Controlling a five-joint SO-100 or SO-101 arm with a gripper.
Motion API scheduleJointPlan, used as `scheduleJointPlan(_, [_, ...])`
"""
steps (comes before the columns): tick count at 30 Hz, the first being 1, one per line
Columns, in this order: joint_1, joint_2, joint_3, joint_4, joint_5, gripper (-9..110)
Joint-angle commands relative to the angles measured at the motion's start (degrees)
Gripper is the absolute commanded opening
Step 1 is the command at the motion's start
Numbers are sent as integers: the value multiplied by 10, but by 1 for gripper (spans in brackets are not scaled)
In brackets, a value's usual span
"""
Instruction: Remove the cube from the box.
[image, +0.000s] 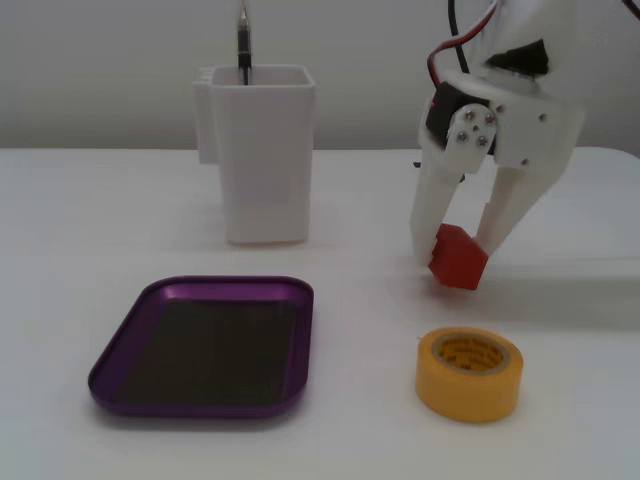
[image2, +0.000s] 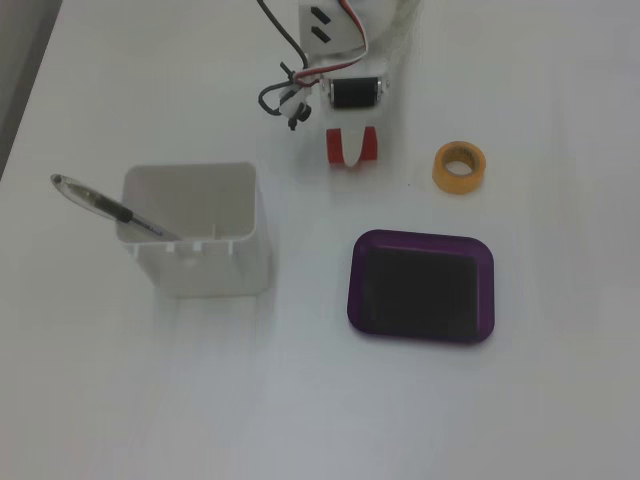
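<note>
The red cube (image: 460, 262) sits between the two white fingers of my gripper (image: 457, 250), which is shut on it. It hangs at or just above the table, to the right of the purple box (image: 112, 368) and behind the tape roll. The box is empty, with its dark bottom showing. In the fixed view from above, the gripper (image2: 352, 150) points down and one white finger crosses the cube (image2: 335, 146). The box (image2: 356, 292) lies below and to the right of it there.
A yellow tape roll (image: 469, 372) (image2: 459, 166) lies close to the gripper. A tall white square container (image: 262, 160) (image2: 195, 255) holds a pen (image: 243, 45) (image2: 105, 205). Arm cables (image2: 285, 95) hang by the wrist.
</note>
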Motion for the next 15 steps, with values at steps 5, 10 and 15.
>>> scheduleJointPlan(5, [-7, 33, -12, -1, 0, 2])
scheduleJointPlan(10, [-2, 37, -8, 2, -1, 10])
scheduleJointPlan(15, [-2, 37, -12, 13, 0, 10])
